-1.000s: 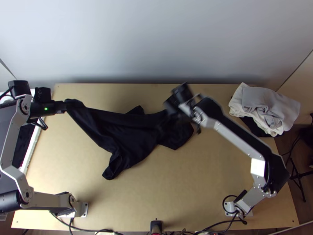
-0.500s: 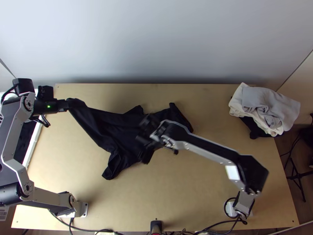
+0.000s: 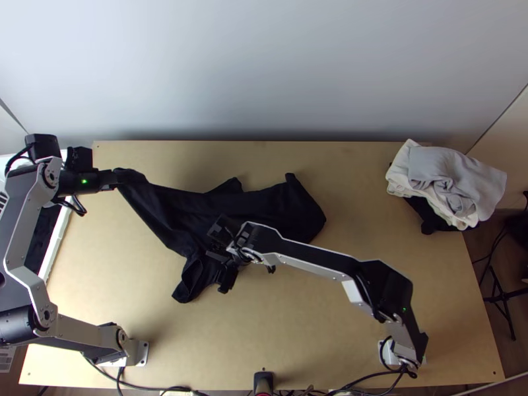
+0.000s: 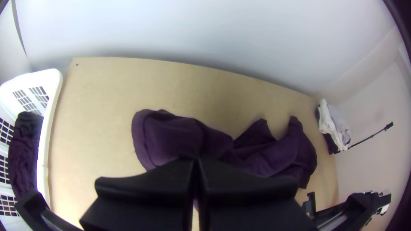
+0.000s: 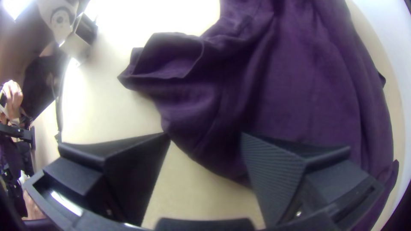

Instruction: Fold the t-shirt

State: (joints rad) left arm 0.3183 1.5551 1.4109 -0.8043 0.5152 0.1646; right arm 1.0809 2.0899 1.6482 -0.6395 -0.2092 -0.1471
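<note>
In the top view the dark t-shirt (image 3: pixel 280 206) lies bunched and stretched sideways across the table. My left gripper (image 3: pixel 115 177) is at its far-left end; in the left wrist view the left gripper (image 4: pixel 195 160) is shut on the dark purple cloth (image 4: pixel 274 156). My right gripper (image 3: pixel 220 264) is over the t-shirt's near part, beside a protruding flap that looks like a sleeve. In the right wrist view the right gripper (image 5: pixel 206 134) stands open, with an edge of the cloth (image 5: pixel 304 85) between and beyond its fingers.
A pile of white and grey cloths (image 3: pixel 449 175) sits at the table's right rear, with something black under it. A white basket (image 4: pixel 46 141) holding dark cloth stands beside the table's left edge. A person's hand (image 5: pixel 13 96) shows beyond the table.
The right arm has swung left and toward the near edge, from the t-shirt's right part to near its lower-left flap, uncovering the right part. The left gripper has barely moved.
</note>
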